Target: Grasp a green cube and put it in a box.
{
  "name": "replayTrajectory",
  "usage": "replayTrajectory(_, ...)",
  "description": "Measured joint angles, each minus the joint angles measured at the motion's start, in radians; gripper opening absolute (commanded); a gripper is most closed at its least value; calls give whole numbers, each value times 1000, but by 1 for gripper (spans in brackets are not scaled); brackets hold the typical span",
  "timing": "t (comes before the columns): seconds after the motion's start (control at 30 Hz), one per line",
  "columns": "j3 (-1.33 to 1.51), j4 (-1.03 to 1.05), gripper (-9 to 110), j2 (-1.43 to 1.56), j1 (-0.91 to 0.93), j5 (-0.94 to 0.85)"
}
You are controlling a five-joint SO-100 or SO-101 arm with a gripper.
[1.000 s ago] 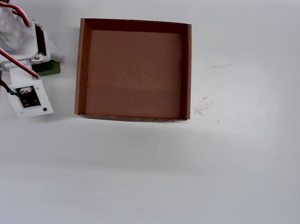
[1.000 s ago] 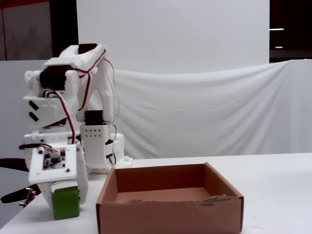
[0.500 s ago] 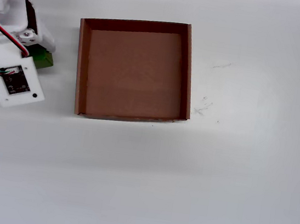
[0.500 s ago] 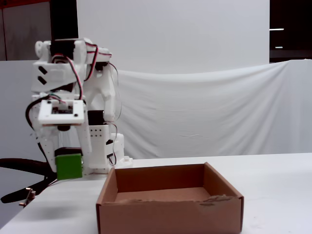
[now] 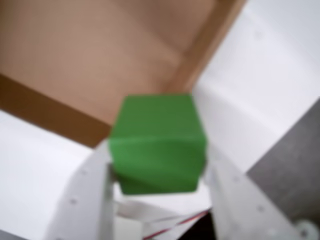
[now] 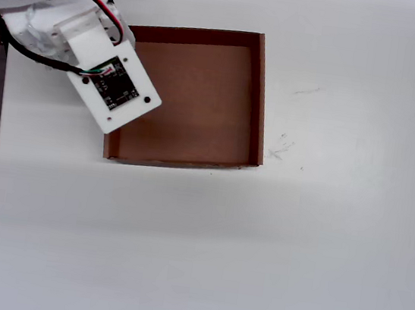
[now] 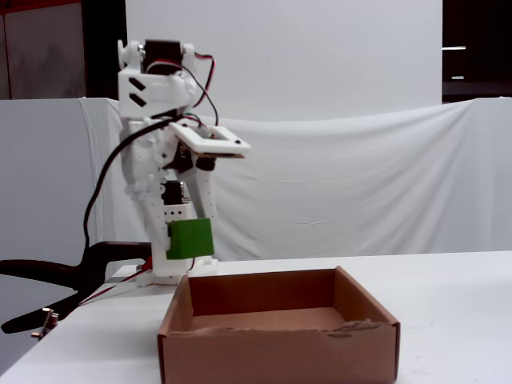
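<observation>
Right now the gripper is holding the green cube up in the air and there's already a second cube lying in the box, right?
Not quite. The gripper does hold the green cube in the air, but the box is empty, as the overhead view shows.

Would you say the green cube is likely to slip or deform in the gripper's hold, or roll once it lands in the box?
The green cube probably stays rigid: in the wrist view its edges look straight between the gripper's fingers. It seems light, hanging level above the box. Its flat faces suggest it should settle rather than roll, though a small bounce is possible.
</observation>
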Motion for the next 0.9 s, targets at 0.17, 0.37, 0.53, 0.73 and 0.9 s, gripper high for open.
replayTrajectory(0.17,-43,-21,15,-110,-58,8)
replayTrajectory(0.37,-43,-67,15,-199,-118,8)
replayTrajectory(0.53,-31,-95,15,-213,-144,8)
replayTrajectory(0.73,34,-187,15,-250,-146,8)
replayTrajectory(0.9,37,-195,15,-270,-146,8)
